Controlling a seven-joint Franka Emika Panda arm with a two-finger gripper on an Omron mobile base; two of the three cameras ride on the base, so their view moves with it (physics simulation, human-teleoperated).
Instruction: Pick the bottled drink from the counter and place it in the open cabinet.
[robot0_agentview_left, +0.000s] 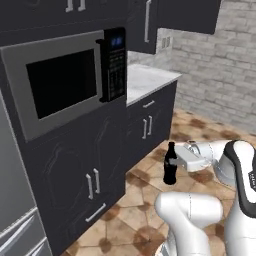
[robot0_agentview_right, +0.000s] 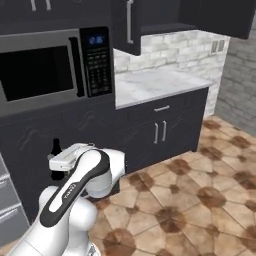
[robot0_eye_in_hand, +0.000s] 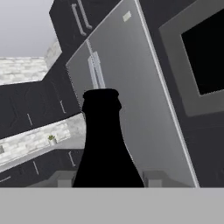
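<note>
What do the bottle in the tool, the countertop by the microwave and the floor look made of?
Bottled drink: uniformly black, no visible sheen; glass or plastic is unclear. Countertop: white with grey veining, likely polished marble. Floor: brown mottled tiles with dark grout lines, probably stone or ceramic.

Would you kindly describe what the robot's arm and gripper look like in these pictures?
The arm has glossy white, rounded, tube-like links with dark grey to black bands at the joints. One dark band carries small white lettering, too small to read. The gripper has a boxy pale grey-white body. No loose cables show.
</note>
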